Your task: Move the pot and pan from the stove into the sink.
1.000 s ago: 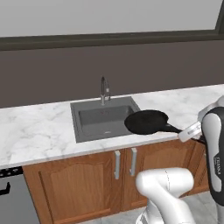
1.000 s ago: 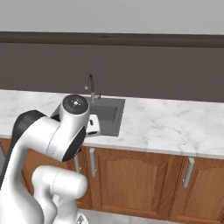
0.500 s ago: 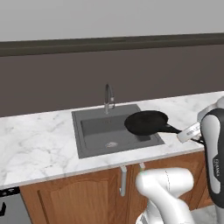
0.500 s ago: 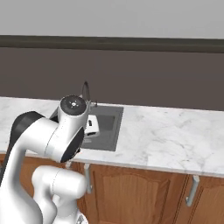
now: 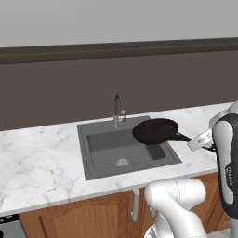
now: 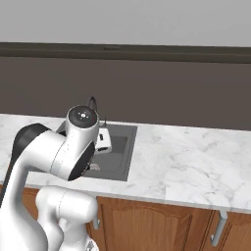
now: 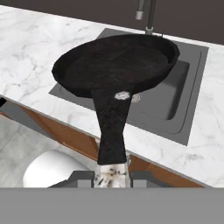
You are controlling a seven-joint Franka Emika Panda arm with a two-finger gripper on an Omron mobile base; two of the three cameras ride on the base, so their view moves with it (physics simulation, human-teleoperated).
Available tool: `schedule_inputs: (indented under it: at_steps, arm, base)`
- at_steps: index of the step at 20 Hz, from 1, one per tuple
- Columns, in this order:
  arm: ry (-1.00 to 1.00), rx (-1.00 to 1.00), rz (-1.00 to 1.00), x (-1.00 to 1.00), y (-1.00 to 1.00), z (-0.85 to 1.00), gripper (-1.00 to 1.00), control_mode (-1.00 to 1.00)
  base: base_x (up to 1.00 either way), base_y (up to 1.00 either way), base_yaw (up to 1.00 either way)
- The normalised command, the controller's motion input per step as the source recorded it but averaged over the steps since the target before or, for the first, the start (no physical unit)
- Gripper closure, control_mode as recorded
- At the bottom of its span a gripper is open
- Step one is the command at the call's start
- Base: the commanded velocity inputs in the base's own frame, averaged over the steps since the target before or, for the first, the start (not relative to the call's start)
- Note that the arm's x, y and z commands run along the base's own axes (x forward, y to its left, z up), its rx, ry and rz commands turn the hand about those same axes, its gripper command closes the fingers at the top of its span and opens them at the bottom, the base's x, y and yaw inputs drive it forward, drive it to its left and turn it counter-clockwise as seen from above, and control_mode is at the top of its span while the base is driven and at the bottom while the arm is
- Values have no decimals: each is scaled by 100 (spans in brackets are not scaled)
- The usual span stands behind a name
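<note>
The pan [image 5: 155, 131] is a shallow black frying pan, held level in the air over the right part of the sink [image 5: 100, 160]. My gripper [image 5: 201, 141] is shut on the end of its long black handle [image 5: 182, 137]. In the hand view the pan [image 7: 116, 63] stretches away from my gripper [image 7: 111, 174], with the dark grey sink [image 7: 177, 103] and its faucet [image 7: 146, 13] beneath and beyond it. The sink [image 6: 122, 147] also appears behind my arm in the right base view. The pot and the stove are out of view.
A slim curved faucet [image 5: 118, 109] stands at the sink's back edge. White marble counter [image 5: 37, 162] runs to both sides, with a wide stretch to the right [image 6: 191, 162]. Wooden cabinet doors [image 6: 162, 225] sit below, and a dark wall lies behind.
The whole picture has shifted, so the base has driven closer; the sink now lies larger and more under the pan. The pan stays gripped by its handle, unchanged relative to the arm.
</note>
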Motion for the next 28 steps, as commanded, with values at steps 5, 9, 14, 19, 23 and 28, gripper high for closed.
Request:
schedule_inputs:
  at_steps: [5,9,14,19,23,28]
  arm:
    - [2,0,0,16,2,-3,100,-100]
    - [4,0,0,21,8,-13,100,-100]
    - [3,1,0,14,10,-14,100,-100]
    - [2,0,0,15,12,-23,100,-100]
    - [0,0,0,29,12,-22,100,-100]
    - [0,0,0,31,19,-19,100,-100]
  base:
    - [0,0,0]
    - [0,0,0]
    - [0,0,0]
    - [0,0,0]
    - [0,0,0]
    - [0,0,0]
